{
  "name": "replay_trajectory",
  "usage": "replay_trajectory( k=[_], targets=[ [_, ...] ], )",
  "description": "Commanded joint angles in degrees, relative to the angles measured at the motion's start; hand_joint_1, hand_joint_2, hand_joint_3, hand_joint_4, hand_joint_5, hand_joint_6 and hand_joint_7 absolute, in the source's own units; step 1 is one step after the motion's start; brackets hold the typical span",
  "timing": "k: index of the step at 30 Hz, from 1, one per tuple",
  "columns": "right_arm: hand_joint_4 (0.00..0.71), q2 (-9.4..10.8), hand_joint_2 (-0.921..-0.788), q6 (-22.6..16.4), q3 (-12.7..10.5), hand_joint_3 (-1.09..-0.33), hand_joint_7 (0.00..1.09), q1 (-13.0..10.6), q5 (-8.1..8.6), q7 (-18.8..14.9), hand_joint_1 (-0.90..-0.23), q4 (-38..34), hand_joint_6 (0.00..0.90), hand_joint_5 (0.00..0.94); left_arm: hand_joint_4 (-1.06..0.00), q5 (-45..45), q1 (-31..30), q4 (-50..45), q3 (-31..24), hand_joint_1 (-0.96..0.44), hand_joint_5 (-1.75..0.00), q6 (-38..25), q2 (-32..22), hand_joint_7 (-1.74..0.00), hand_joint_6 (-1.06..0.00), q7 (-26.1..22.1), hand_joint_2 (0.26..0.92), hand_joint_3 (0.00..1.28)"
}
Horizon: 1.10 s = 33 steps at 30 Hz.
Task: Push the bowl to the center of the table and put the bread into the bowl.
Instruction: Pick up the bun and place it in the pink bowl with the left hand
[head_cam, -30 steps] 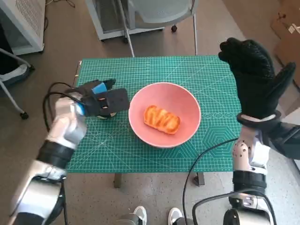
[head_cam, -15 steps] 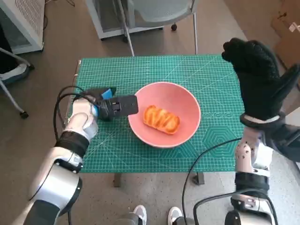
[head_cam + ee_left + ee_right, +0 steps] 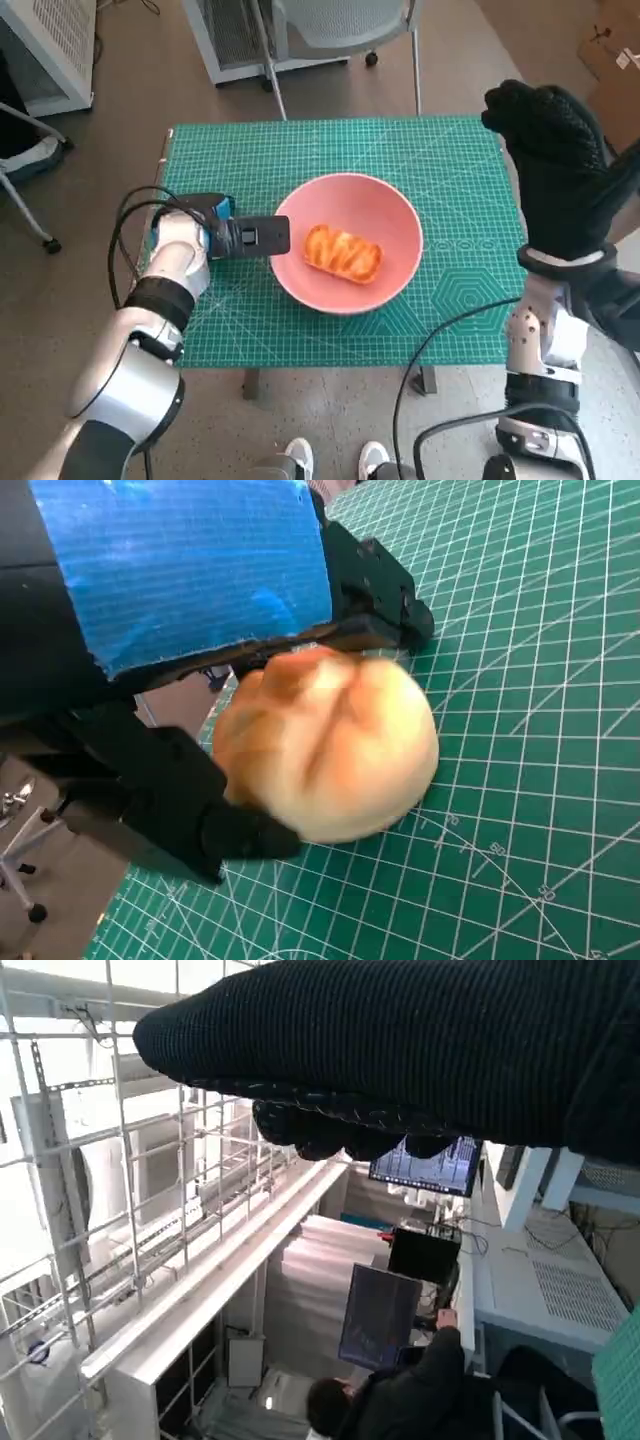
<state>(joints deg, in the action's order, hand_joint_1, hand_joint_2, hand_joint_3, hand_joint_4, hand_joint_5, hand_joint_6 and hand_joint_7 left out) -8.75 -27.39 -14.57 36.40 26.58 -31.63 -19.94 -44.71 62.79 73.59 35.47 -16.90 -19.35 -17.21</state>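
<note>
A pink bowl [image 3: 398,270] stands near the middle of the green mat [image 3: 440,150] with a glazed twisted bread [image 3: 344,254] lying in it. My left hand [image 3: 238,237] lies low at the bowl's left side, its fingertips at the rim. In the left wrist view a round golden bun [image 3: 330,745] sits on the mat, gripped between that hand's black fingers [image 3: 380,585] and thumb; the head view hides it under the hand. My gloved right hand [image 3: 562,175] is raised high off the table's right edge, fingers loosely curled, holding nothing.
A chair base [image 3: 330,30] stands behind the table. A black cable [image 3: 440,330] crosses the mat's front right corner. Shoes [image 3: 300,458] show at the front edge. A person [image 3: 400,1390] sits at screens in the right wrist view.
My left hand has moved right and down to the mat until its fingertips reach the bowl's left rim. The right hand drifted slightly right and stays raised. The bowl has barely shifted.
</note>
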Motion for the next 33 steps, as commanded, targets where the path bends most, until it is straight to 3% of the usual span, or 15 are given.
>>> replay_trajectory(
  k=[1, 5, 8, 10, 13, 17, 19, 25, 33],
  targets=[
    [0.328, 0.32, -0.921, -0.01, 0.56, -0.651, 0.01, -1.51, -1.30, 0.79, -0.582, -0.07, 0.383, 0.000, -0.67, 1.77, 1.88, -5.98, -2.28, 0.40, -1.38, -0.71, -1.87, -0.09, -0.50, -0.25, 0.584, 0.70],
    [0.327, 0.42, -0.921, -0.51, 0.79, -0.654, 0.00, -1.41, -1.47, 0.79, -0.583, -0.46, 0.376, 0.000, -0.67, 2.14, 0.70, -15.21, -3.99, 0.40, -1.37, -2.45, -3.71, -0.16, -0.63, -1.08, 0.614, 0.65],
    [0.326, 0.49, -0.921, -0.87, 0.86, -0.654, 0.00, -1.23, -1.39, 0.51, -0.584, -0.97, 0.373, 0.000, -0.69, 2.40, -1.78, -27.59, -6.10, 0.39, -1.30, -4.27, -6.07, -0.35, -0.68, -2.69, 0.700, 0.47],
    [0.326, 0.52, -0.921, -1.01, 0.96, -0.655, 0.00, -1.14, -1.23, 0.19, -0.589, -1.22, 0.372, 0.000, -0.74, 2.61, -4.88, -39.13, -8.29, 0.16, -1.27, -4.91, -8.18, -0.72, -0.69, -3.88, 0.749, 0.36],
    [0.326, 0.51, -0.921, -0.99, 1.07, -0.656, 0.00, -0.96, -0.84, -0.25, -0.594, -1.48, 0.371, 0.000, -0.75, 2.46, -9.02, -53.93, -11.21, 0.06, -1.28, -5.24, -10.27, -0.89, -0.70, -5.12, 0.725, 0.38],
    [0.325, 0.52, -0.921, -0.90, 1.13, -0.656, 0.00, -0.79, -0.42, -0.69, -0.595, -1.73, 0.371, 0.000, -0.72, 2.20, -12.92, -67.28, -14.03, 0.02, -1.35, -4.67, -11.02, -0.94, -0.73, -5.60, 0.662, 0.50],
    [0.325, 0.49, -0.921, -0.89, 1.11, -0.655, 0.00, -0.75, -0.24, -0.89, -0.596, -1.85, 0.371, 0.000, -0.74, 1.92, -14.43, -72.60, -15.01, 0.01, -1.31, -4.64, -10.67, -0.97, -0.72, -5.74, 0.683, 0.45],
    [0.327, 0.39, -0.921, -0.92, 1.13, -0.660, 0.00, -0.75, -0.15, -1.05, -0.597, -1.84, 0.372, 0.001, -0.80, 2.60, -17.25, -82.12, -16.48, 0.00, -1.05, -2.26, -9.29, -1.11, -0.68, -5.71, 0.839, 0.14],
    [0.327, 0.40, -0.921, -0.95, 1.25, -0.669, 0.00, -0.87, -0.06, -1.01, -0.591, -1.88, 0.373, 0.000, -0.81, 1.77, -17.88, -87.46, -13.92, 0.00, -1.03, -1.22, -6.24, -1.13, -0.67, -7.02, 0.893, 0.05]
  ],
)
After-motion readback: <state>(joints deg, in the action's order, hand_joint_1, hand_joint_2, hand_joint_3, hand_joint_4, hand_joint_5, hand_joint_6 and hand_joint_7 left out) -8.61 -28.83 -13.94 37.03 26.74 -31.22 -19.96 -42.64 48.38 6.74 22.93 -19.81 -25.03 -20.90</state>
